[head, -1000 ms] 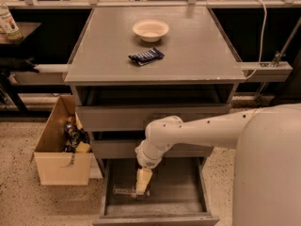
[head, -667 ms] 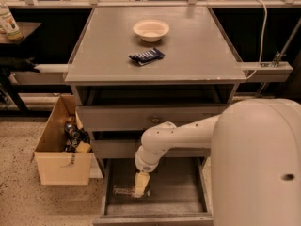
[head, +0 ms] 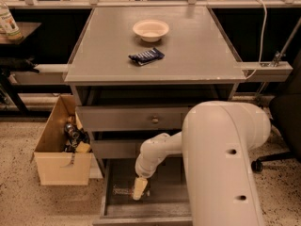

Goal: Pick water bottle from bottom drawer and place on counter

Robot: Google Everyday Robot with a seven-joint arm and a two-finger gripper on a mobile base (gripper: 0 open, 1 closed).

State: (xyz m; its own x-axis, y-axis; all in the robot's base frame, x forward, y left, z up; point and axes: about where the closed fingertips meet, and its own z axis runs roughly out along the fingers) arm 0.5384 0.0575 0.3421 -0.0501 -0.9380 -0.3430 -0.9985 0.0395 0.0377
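Observation:
The bottom drawer (head: 162,192) is pulled open at the foot of the grey cabinet. The water bottle (head: 121,191) lies on its side on the drawer floor at the left; only a small clear piece with a reddish band shows. My gripper (head: 139,188) points down into the drawer and sits over the bottle's middle, touching or nearly touching it. My white arm covers the drawer's right part. The counter (head: 197,55) is the flat grey cabinet top above.
A white bowl (head: 150,29) and a dark blue packet (head: 146,56) lie on the counter. An open cardboard box (head: 63,149) with clutter stands left of the cabinet. A green-and-white bottle (head: 8,22) stands on the dark side table. A black chair (head: 287,121) is at the right.
My gripper has dropped slightly lower into the drawer toward the bottle. My arm's large body has swung further into view and hides more of the drawer's right side.

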